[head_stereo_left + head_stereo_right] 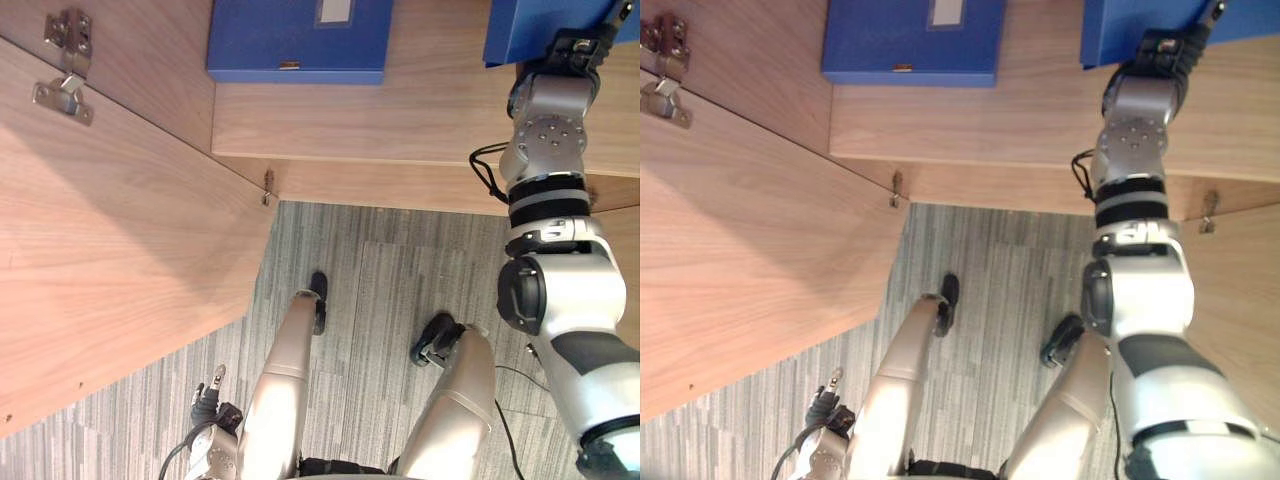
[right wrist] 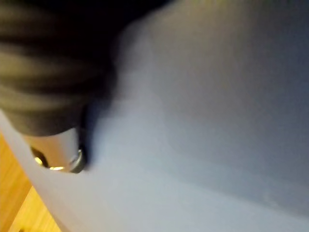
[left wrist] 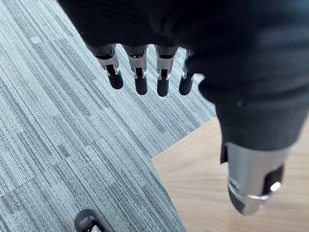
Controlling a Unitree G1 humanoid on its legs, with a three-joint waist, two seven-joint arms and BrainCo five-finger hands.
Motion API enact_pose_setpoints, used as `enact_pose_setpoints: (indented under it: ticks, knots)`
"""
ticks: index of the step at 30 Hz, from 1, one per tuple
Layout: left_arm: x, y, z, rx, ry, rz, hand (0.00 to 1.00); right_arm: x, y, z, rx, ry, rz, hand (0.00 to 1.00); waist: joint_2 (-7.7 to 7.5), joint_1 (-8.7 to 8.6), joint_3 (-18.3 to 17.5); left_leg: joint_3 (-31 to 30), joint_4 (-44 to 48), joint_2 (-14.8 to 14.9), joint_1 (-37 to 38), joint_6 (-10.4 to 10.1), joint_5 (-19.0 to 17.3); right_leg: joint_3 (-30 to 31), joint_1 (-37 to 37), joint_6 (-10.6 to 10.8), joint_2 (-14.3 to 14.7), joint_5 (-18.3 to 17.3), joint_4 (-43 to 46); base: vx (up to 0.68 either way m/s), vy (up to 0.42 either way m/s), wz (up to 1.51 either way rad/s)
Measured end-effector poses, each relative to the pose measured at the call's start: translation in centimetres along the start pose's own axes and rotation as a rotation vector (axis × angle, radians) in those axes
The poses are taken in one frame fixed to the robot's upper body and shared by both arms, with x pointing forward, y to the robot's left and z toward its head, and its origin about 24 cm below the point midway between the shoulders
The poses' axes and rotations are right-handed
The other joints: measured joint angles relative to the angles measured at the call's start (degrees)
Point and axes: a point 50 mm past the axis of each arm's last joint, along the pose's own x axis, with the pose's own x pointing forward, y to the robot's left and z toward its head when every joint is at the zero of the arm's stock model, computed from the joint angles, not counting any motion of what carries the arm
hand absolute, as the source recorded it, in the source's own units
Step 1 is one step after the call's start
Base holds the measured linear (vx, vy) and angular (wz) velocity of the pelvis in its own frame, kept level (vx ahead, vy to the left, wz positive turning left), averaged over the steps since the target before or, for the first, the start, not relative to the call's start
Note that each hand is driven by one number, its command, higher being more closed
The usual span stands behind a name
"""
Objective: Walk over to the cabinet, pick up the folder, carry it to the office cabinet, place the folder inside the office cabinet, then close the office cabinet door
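door [image 1: 120, 250] open at left, shelf [image 1: 430, 100] middle bare

You looked at a cabinet door [image 1: 110, 260] on the left and a shelf [image 1: 400, 110] across the top, both smooth, low-sheen wood-grain board, with a bright metal hinge [image 1: 65, 65] at upper left. The folder [image 1: 540, 30] at upper right and the second folder [image 1: 300, 40] at top centre had smooth, matt blue covers. The carpet [image 1: 380, 290] below was grey, ribbed and dull.
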Motion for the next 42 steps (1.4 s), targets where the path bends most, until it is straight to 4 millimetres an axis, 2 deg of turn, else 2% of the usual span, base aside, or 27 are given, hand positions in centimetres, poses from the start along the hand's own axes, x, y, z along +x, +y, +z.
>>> enact_pose_setpoints:
  ticks: [3, 5, 13, 17, 18, 23, 27, 31, 34, 37, 42]
  knots:
    - [0.0, 0.1, -0.2, 0.003, 0.008, 0.004, 0.0, 0.2, -0.5, 0.3, 0.0, -0.019, -0.043, 1.0, 0.38, 0.43, 0.0, 0.0, -0.8, -0.2, -0.1, -0.2, 0.3, 0.0, -0.4, -0.1, -0.2, -0.1, 0.0, 0.09, -0.028, 0.07]
    - [0.0, 0.2, -0.3, 0.013, 0.013, 0.014, 0.0, 0.4, -0.6, 1.2, 0.006, -0.053, -0.069, 1.0, 0.8, 0.71, 0.0, -0.1, -1.4, -0.5, -0.6, -0.3, 0.8, 0.1, -1.3, -0.2, -0.5, -0.3, 0.3, 0.11, -0.042, 0.1]
    - [0.0, 0.9, -1.5, 0.029, 0.065, 0.062, 0.0, 1.2, -1.7, 3.0, -0.103, -0.131, -0.201, 1.0, 1.49, 0.47, -0.1, -0.4, -2.0, -0.8, -1.2, -0.4, 1.4, 0.1, -1.9, -0.3, -0.5, -0.3, 0.5, 0.1, -0.025, 0.04]
    - [0.1, 0.8, -1.3, 0.021, 0.062, 0.069, 0.0, 1.2, -1.0, 4.1, -0.088, -0.175, -0.184, 1.0, 1.71, 0.47, -0.3, -0.7, -2.4, -1.6, -3.1, -0.3, 2.3, 0.1, -3.8, -0.3, -1.1, -0.3, 1.0, 0.1, -0.013, 0.13]
    - [0.1, 0.9, -1.2, 0.012, 0.06, 0.076, 0.0, 1.3, -0.8, 4.4, -0.077, -0.185, -0.184, 0.0, 1.71, 0.59, -0.3, -0.8, -2.4, -1.7, -3.1, -0.3, 2.4, 0.1, -3.9, -0.3, -1.2, -0.3, 1.1, 0.11, -0.017, 0.09]
    - [0.2, 1.5, -1.3, -0.003, 0.069, 0.104, 0.0, 1.3, -0.5, 5.0, -0.06, -0.198, -0.174, 0.0, 1.74, 0.36, -0.3, -0.7, -2.5, -1.7, -3.1, -0.3, 2.5, 0.1, -3.9, -0.3, -1.2, -0.3, 1.0, 0.12, -0.02, 0.0]
    - [0.2, 1.7, -1.3, -0.01, 0.07, 0.112, 0.0, 0.5, 2.2, 5.2, 0.016, -0.19, -0.066, 0.0, 1.75, 0.34, -0.3, -0.2, -2.6, -1.4, -3.2, -0.3, 2.5, 0.9, -4.8, -0.3, -0.9, -0.3, 1.1, 0.12, -0.029, -0.05]
    - [0.3, 1.4, -1.2, -0.016, 0.067, 0.107, 0.0, -0.1, 3.9, 5.6, -0.055, -0.234, 0.047, 0.0, 1.76, 0.21, -0.3, -0.1, -2.5, -0.8, -3.1, -0.3, 2.4, 1.0, -4.8, -0.4, -0.1, -0.3, 1.1, 0.11, -0.035, -0.07]
    - [0.3, 1.4, -1.2, -0.016, 0.067, 0.107, 0.0, 0.0, 3.9, 5.3, -0.137, -0.232, 0.059, 0.0, 1.78, 0.0, -0.3, -0.1, -2.3, -0.4, -3.1, -0.4, 2.4, 1.0, -4.8, -0.5, 0.1, -0.2, 1.1, 0.11, -0.029, -0.08]
    - [0.3, 1.4, -1.1, -0.016, 0.067, 0.107, 0.0, 0.1, 3.9, 4.1, -0.291, -0.201, 0.096, 0.0, 1.85, -0.05, -0.3, -0.1, -2.2, 0.2, -3.0, -0.5, 2.4, 1.0, -4.8, -0.7, 0.7, -0.1, 1.1, 0.1, -0.031, -0.09]
    - [0.3, 1.5, -1.2, -0.021, 0.068, 0.108, 0.0, 0.5, 2.4, 2.7, -0.45, -0.148, 0.081, 0.0, 2.13, -0.11, -0.5, -0.1, -2.3, 0.4, -3.0, -0.6, 2.5, 1.0, -4.9, -0.7, 0.9, 0.0, 1.1, 0.1, -0.025, -0.01]
